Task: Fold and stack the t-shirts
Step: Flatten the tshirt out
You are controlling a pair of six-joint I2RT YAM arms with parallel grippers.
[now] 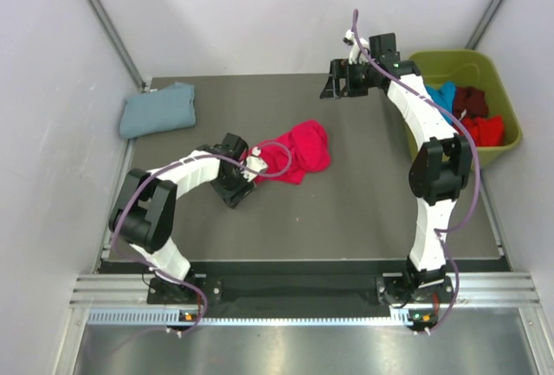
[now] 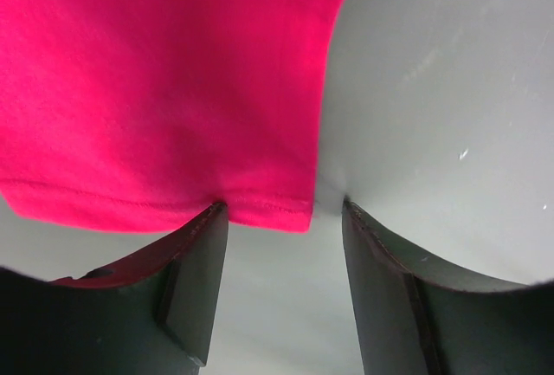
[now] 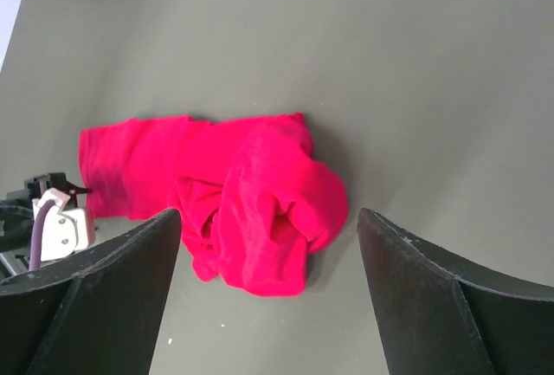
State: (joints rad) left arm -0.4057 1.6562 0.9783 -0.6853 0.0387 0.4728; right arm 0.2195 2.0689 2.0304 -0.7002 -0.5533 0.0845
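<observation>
Near the middle of the dark grey table point(image 1: 346, 210) in the top view: a bright crimson-red short-sleeved cotton t-shirt point(image 1: 293, 154), unfolded and rumpled. Long axis from lower left to upper right of that frame, tilted only a little off the horizontal. Bunched into a thick lump at the upper-right end. Flatter at the lower-left end, stitched hem pointing toward the left arm's wrist.

In the left wrist view, crimson cloth across the upper left of the frame, hem along its lower edge, hem corner lying in the gap of the left gripper point(image 2: 281, 209). Jaws moderately apart and clamped on nothing. One fingertip point(image 2: 212, 219) touching the hem edge, the other on bare table just beside the corner.

Right gripper point(image 3: 268, 215) raised over the table, upper right of centre in the top view, well apart from the crimson-red t-shirt. Jaws spread wide, nothing between them; seen past them, the crimson lump lying on the table.

At the upper left of the table, well apart from the rest: a dusty blue-grey t-shirt point(image 1: 158, 109) in a flat, roughly rectangular pile, long axis left to right.

At the upper right, beside the table: an olive-green plastic bin point(image 1: 472, 61) holding a crumpled bright blue t-shirt point(image 1: 443, 96), a maroon t-shirt point(image 1: 472, 100) and a red t-shirt point(image 1: 483, 129).
</observation>
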